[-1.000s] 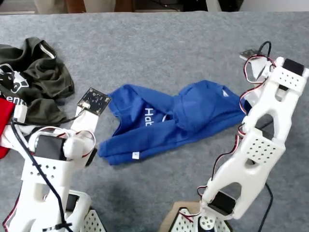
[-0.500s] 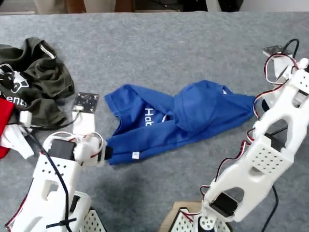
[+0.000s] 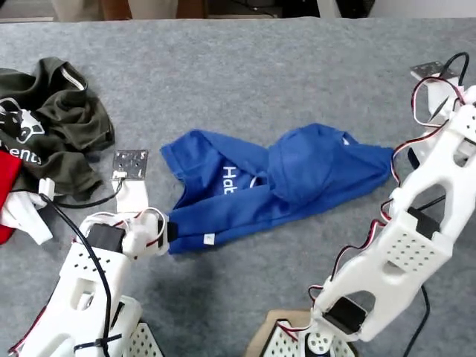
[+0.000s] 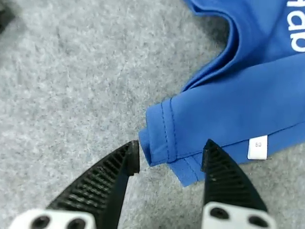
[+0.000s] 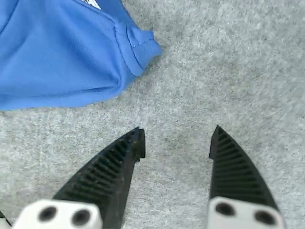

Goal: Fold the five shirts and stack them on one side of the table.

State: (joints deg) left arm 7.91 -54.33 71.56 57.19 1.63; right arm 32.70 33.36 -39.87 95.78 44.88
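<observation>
1. We see the blue shirt [image 3: 275, 186] lying crumpled mid-desk [image 3: 245, 74], with a small white tag [image 4: 258, 147] near its hem.
2. Left gripper [image 4: 171, 151] is open, jaws either side of the shirt's hem corner, not clamped on it.
3. Right gripper [image 5: 177, 138] is open over bare desk, just beside the shirt's other end, not touching it.
4. We see a dark green shirt [image 3: 52, 119] heaped at the desk's left side, with a red shirt [image 3: 6, 195] and a white cloth [image 3: 22, 219] next to it.

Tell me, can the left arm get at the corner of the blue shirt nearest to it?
Probably yes. The left gripper is open right at the blue shirt's hemmed corner, and nothing covers it.
</observation>
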